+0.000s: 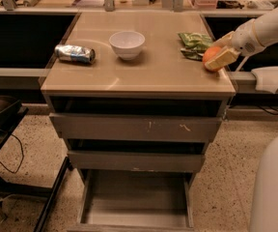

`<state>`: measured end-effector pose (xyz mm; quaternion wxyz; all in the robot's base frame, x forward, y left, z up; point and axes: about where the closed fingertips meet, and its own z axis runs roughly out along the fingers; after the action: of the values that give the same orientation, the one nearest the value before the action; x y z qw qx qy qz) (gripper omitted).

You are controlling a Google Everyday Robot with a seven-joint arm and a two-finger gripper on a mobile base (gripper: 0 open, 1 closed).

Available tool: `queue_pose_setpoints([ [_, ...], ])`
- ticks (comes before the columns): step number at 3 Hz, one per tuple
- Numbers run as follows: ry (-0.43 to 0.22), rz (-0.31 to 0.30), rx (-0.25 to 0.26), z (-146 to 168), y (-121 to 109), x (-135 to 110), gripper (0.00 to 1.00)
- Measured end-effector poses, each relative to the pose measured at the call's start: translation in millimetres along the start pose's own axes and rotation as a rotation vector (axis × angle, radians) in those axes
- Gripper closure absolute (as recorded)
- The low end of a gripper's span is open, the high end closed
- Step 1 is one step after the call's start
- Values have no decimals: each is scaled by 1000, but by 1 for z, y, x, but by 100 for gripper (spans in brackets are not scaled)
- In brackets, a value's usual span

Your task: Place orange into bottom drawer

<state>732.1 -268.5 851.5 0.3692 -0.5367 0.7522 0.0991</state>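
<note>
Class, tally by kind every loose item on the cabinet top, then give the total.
Fruit: 1, the orange, with the gripper closing around it, at the right edge of the cabinet top
Bowl: 1, the white bowl
Can: 1, the can, on its side
Snack bag: 1, the green snack bag
Total: 4

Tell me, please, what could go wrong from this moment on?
1. The orange lies near the right edge of the cabinet top, with the gripper against it. Being round, it might roll off if the hold is poor.
2. The green snack bag lies just behind the orange and could be dragged along.
3. The bottom drawer is open far below, so an orange released too high might bounce out.
</note>
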Motion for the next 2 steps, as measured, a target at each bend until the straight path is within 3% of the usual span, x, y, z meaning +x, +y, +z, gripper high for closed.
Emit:
queue_pose_setpoints([
  [1, 0, 0, 0, 0, 0, 0, 75],
  [2, 5, -17, 31, -18, 4, -11, 98],
])
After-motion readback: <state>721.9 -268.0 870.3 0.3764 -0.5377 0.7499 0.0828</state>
